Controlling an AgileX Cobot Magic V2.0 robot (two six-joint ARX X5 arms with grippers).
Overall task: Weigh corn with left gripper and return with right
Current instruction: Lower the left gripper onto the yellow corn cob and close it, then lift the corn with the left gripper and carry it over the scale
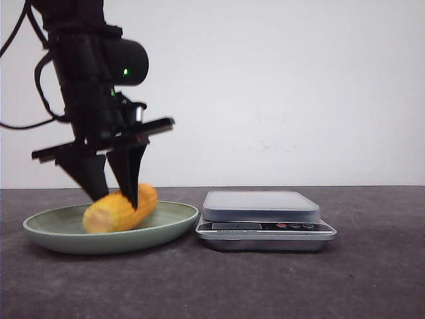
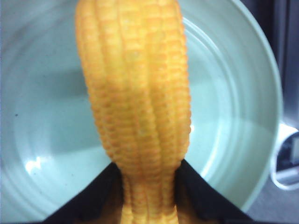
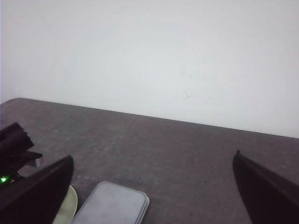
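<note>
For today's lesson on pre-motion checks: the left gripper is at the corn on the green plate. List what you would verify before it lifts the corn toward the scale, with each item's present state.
1. Left gripper fingers on both sides of the corn: ok.
2. Grip firm enough to lift: cannot tell.
3. Corn still in the green plate: ok; one end is raised.
4. Scale platform free of objects: ok.
5. Scale display on and zeroed: cannot tell; too small to read.
6. Right gripper away from the plate, fingers wide apart: ok.
</note>
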